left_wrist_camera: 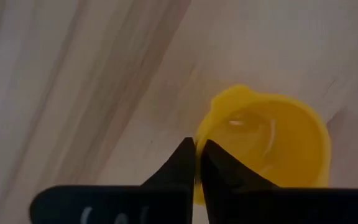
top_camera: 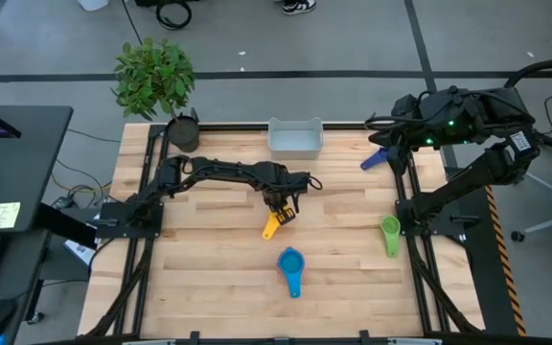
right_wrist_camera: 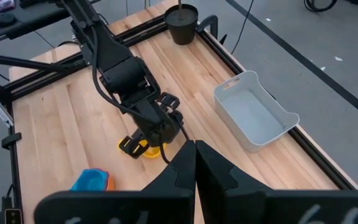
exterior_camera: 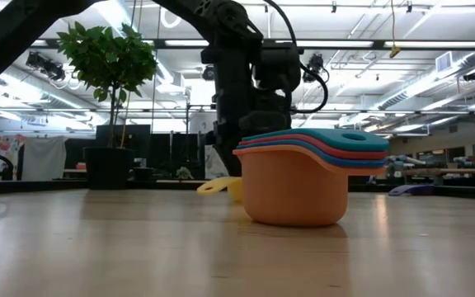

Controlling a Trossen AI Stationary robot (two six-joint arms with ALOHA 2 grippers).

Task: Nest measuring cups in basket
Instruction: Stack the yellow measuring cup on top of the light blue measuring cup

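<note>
A yellow measuring cup [top_camera: 272, 228] stands on the table's middle, and my left gripper [top_camera: 282, 207] points down onto its bowl [left_wrist_camera: 272, 143], shut on the rim. A nested stack of measuring cups [exterior_camera: 303, 177], orange outermost with red, blue and light blue inside, rests on its base nearer the front edge [top_camera: 290, 264]. A green cup [top_camera: 390, 234] and a purple cup [top_camera: 376, 159] lie on the table at the right. The pale basket [top_camera: 295, 137] sits at the far edge. My right gripper [right_wrist_camera: 195, 147] hangs shut high over the far right, touching nothing. My left gripper pinches the yellow cup's bowl wall at the rim [left_wrist_camera: 199, 132], one finger inside the bowl and one outside. The fingers come from above, pointing down. The cup sits upright with its base on the table [exterior_camera: 231, 191].
A dark plant pot [top_camera: 182, 131] with a leafy plant stands at the far left corner. Black frame rails [top_camera: 405, 206] run along both table sides. Bare wood lies between the yellow cup and the basket.
</note>
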